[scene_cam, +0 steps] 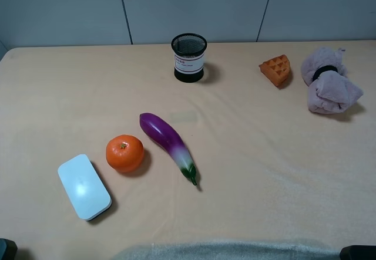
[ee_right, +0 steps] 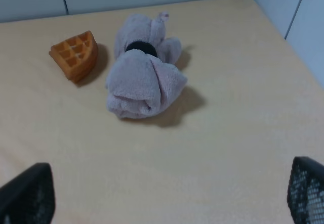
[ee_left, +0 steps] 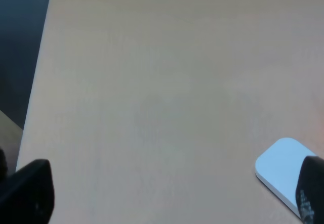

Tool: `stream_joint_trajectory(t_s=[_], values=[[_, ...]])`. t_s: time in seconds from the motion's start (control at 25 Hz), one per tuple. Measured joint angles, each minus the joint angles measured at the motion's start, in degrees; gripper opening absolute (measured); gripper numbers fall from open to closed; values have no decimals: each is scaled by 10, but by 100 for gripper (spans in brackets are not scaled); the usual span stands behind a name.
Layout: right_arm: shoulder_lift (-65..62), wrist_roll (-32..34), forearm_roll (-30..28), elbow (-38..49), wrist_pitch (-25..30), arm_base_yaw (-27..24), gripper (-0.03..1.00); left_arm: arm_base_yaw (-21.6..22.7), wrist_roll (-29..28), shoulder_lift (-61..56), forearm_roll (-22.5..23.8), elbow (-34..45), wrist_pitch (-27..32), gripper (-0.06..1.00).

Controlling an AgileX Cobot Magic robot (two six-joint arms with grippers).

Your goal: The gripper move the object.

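The purple eggplant [scene_cam: 168, 143] lies on the tan table, slanting from upper left to lower right, with its green stem toward the front. No gripper touches it. My left gripper [ee_left: 167, 196] is open over the table's front left part, its fingertips [ee_left: 28, 193] spread wide, far from the eggplant. My right gripper [ee_right: 167, 196] is open over the right side of the table and empty. In the high view only dark bits of the arms show, at the bottom left corner [scene_cam: 7, 249] and the bottom right corner [scene_cam: 358, 252]. The eggplant shows in neither wrist view.
An orange [scene_cam: 124, 153] sits just left of the eggplant. A white flat box [scene_cam: 84, 186] [ee_left: 283, 168] lies at the front left. A black mesh cup [scene_cam: 188, 57] stands at the back. A waffle toy [scene_cam: 276, 69] [ee_right: 75, 55] and a grey rolled towel [scene_cam: 328, 87] [ee_right: 144, 80] lie at the back right.
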Motion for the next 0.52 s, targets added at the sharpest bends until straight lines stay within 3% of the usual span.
stream_joint_trajectory(t_s=[0.52], values=[[0, 0, 0, 0, 0, 0, 69, 0, 1, 0, 0, 0, 0, 95]])
